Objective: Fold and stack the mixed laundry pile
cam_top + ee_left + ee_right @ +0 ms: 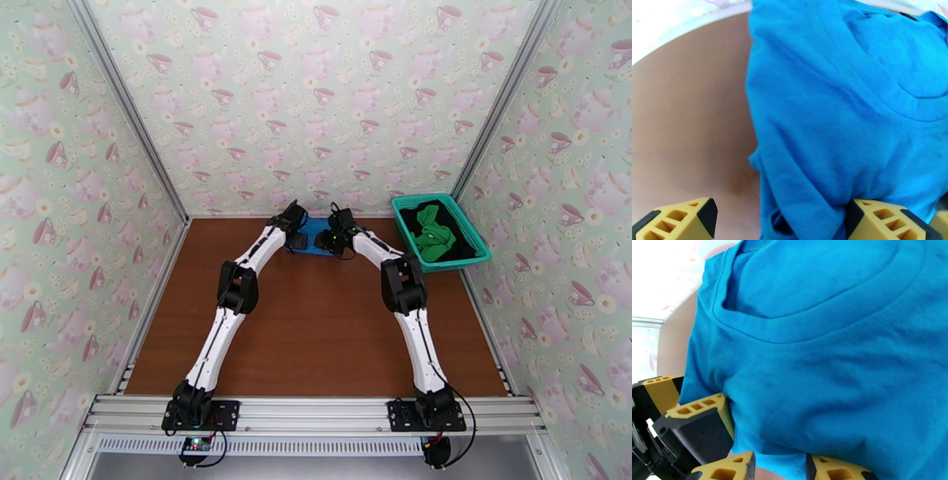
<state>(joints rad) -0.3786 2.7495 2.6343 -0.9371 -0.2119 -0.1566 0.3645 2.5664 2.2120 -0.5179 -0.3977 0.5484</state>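
Note:
The blue shirt [317, 227] lies at the far middle of the table, and both arms reach over it. My left gripper [298, 239] stands open at its left edge. In the left wrist view my left gripper [782, 225] is spread wide, the shirt [853, 118] bunching against one of its fingers [884, 221]. My right gripper [780, 468] has its jaws partly apart at the shirt's hem [821, 358]; whether cloth is pinched is unclear. The green garment [433, 233] and the black one [462, 246] lie in the teal basket [474, 241].
The basket stands at the far right beside the enclosure wall. Patterned walls close in the table on three sides. Bare brown tabletop [316, 331] stretches between the arms toward the near rail. One finger of the left gripper [691, 425] appears close by in the right wrist view.

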